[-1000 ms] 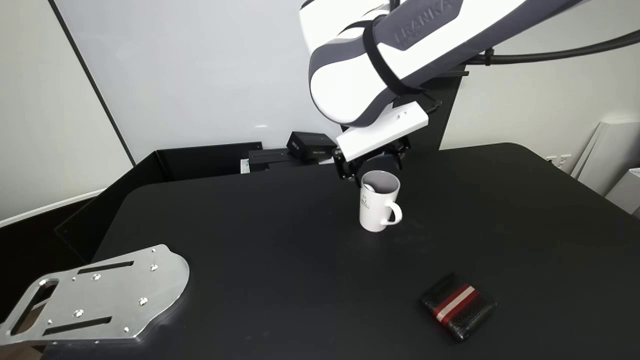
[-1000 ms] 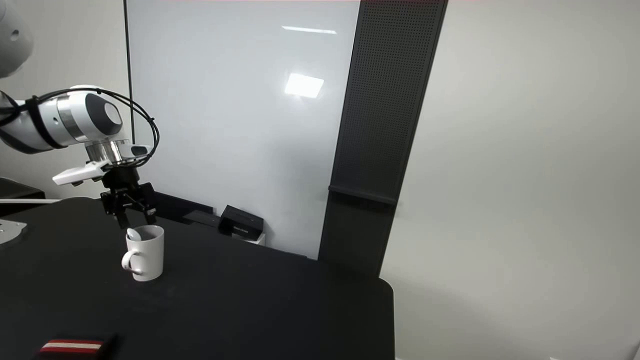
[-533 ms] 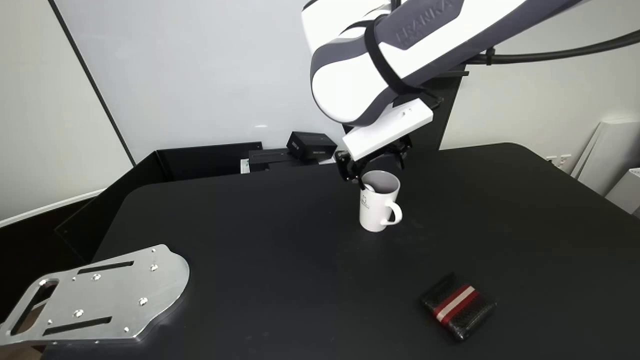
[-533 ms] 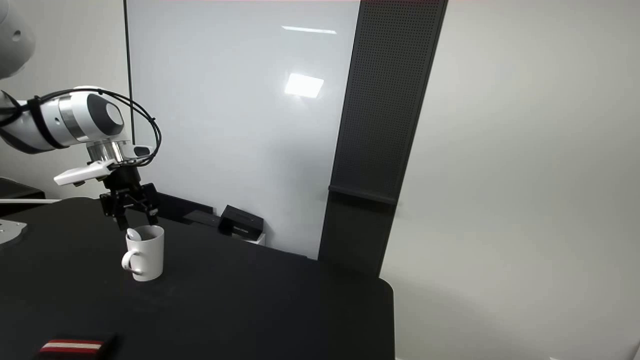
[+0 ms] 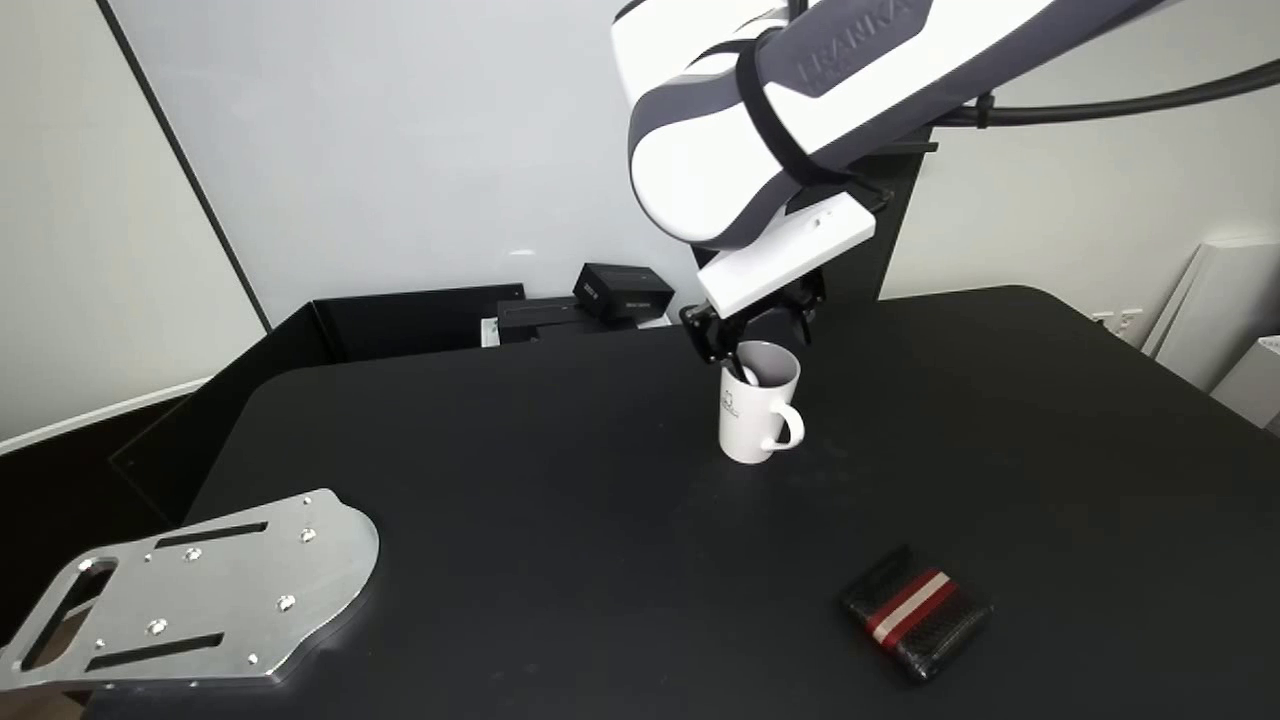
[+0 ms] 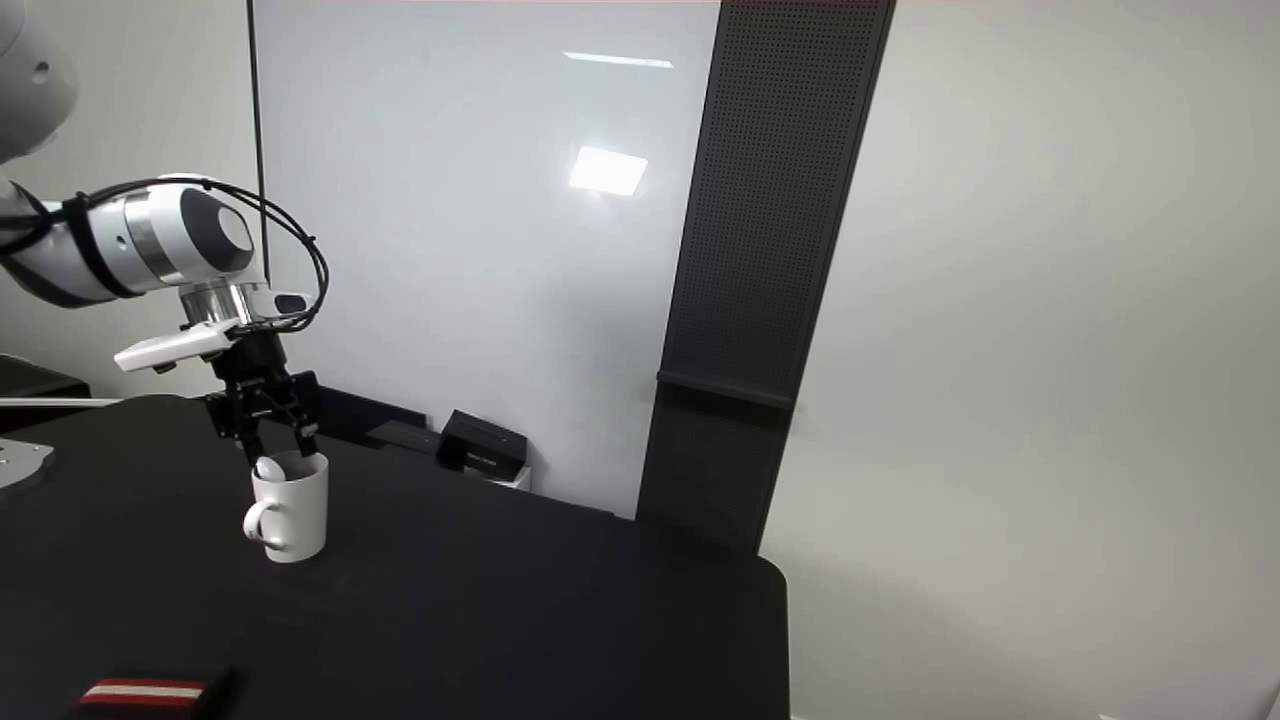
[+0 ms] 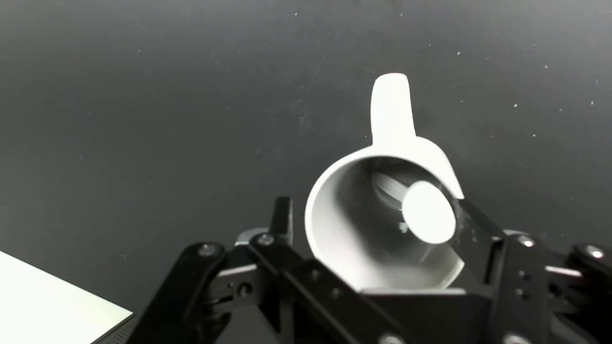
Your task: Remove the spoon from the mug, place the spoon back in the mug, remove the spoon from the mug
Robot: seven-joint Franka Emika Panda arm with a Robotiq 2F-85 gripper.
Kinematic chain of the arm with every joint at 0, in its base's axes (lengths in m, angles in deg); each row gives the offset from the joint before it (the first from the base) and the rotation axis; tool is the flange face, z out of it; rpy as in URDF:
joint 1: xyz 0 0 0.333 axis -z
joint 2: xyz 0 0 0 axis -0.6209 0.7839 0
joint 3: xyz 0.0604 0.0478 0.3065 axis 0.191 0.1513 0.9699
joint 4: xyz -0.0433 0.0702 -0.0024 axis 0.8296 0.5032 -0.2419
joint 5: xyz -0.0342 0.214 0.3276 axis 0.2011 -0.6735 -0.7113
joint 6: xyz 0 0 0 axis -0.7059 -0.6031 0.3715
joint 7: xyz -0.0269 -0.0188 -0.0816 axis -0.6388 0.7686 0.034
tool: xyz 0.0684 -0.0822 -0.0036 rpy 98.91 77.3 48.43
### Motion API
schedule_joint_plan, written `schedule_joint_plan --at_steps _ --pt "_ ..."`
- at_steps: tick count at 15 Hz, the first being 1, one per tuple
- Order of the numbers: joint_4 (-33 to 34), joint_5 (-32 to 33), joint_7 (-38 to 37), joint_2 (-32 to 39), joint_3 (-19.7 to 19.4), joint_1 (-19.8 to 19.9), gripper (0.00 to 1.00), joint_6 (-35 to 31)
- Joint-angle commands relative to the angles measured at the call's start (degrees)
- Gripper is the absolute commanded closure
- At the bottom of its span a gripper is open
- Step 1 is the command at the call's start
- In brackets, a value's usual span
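Note:
The white mug [image 5: 747,420] stands upright on the black table, its loop handle pointing down and right in that exterior view. Leaning inside it is the pale spoon [image 7: 428,212], oval end up near the rim and stem running down into the cup. My gripper [image 7: 373,209] is open above the mug. In the wrist view its right finger [image 7: 480,243] covers part of the rim close beside the spoon; whether they touch I cannot tell. The left finger [image 7: 282,212] is apart, beyond the mug's opposite side. Both fingertips hang at rim height in an exterior view, near the mug [image 6: 298,515].
A black wallet-like block [image 5: 915,612] with a red and white stripe lies in front of the mug. A silver metal plate [image 5: 210,590] rests at the table's left in that exterior view. Black boxes [image 5: 625,290] sit behind the table's far edge.
My gripper has shifted right in both exterior views, bringing one finger over the mug's rim beside the spoon. The fingers have drawn slightly closer together. The mug has not moved.

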Motion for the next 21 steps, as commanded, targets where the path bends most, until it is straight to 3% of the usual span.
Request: schedule_joint_plan --at_steps 1,9,21 --pt "-0.13 -0.60 0.68 -0.65 0.49 0.61 0.47 0.92" --pt "0.67 -0.64 -0.70 -0.06 -0.07 0.52 0.99 2.13" --pt "4.95 -2.47 -2.62 0.11 -0.54 1.69 1.00 6.82"
